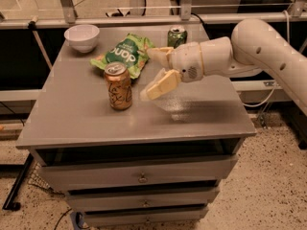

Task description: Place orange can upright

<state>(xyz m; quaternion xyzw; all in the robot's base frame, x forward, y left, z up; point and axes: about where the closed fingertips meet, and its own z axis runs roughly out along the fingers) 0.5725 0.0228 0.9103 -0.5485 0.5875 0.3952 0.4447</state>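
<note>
The orange can [118, 86] stands upright on the grey table [86, 123], left of centre, with its silver top up. My gripper [154, 72] hangs above the table just to the right of the can and apart from it. Its fingers [162, 85] are spread open and hold nothing. The white arm reaches in from the right.
A green chip bag [125, 54] lies behind the can. A green can [177, 36] stands at the back, behind my gripper. A white bowl [82, 37] sits at the back left corner. Drawers are below the tabletop.
</note>
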